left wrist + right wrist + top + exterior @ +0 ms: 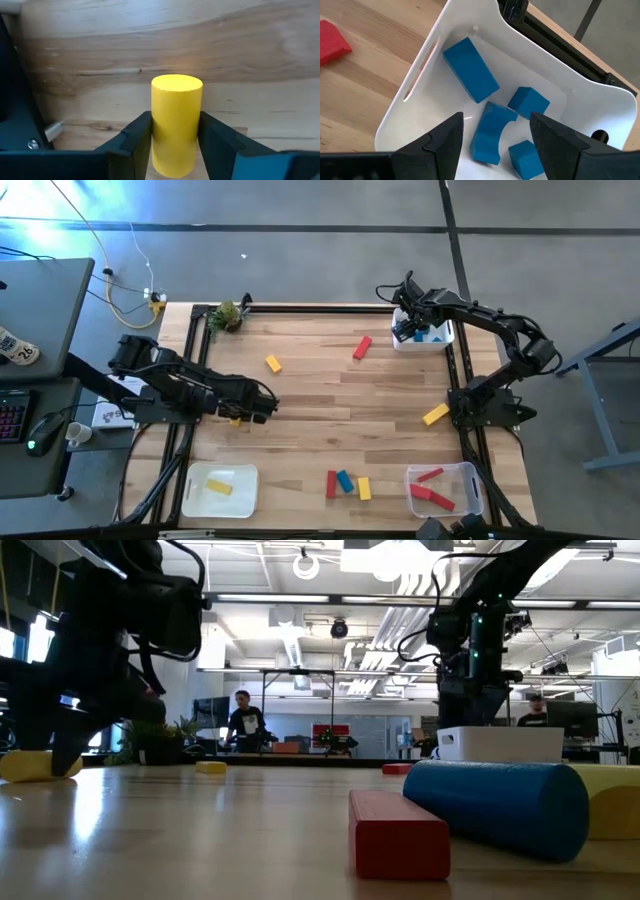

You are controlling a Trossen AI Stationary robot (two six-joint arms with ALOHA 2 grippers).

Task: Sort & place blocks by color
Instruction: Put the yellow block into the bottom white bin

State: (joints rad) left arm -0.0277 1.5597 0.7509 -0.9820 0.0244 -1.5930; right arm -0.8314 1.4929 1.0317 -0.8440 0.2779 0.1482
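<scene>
- The left tool (175, 145) sits low over the left part of the counter (320, 380), its two fingers (131, 142) closed against the sides of a yellow cylinder block (176, 122); the block stands out ahead of the fingertips, its round end facing forward.
- In the high view, only a bit of that yellow block (236, 420) shows under the left tool (255, 408).
- The right tool (495, 140) hangs over the white bin of blue blocks (420, 90) at the far right corner of the counter, fingers partly open with nothing between them.
- Four blue blocks (470, 70) lie inside that bin, apart from the fingers and below them.
- A red block (332, 42) lies on the wood just outside that bin.
- In the high view, a yellow block (273, 363) lies on the left part of the counter, just beyond the left tool, and another yellow block (436, 414) lies near the right edge.
- A red, blue and yellow trio (345, 483) lies side by side at the near edge.
- The white tray (195, 500) at the near left holds one yellow block (219, 487).
- The clear bin (470, 472) at the near right holds red blocks (432, 490).
</scene>
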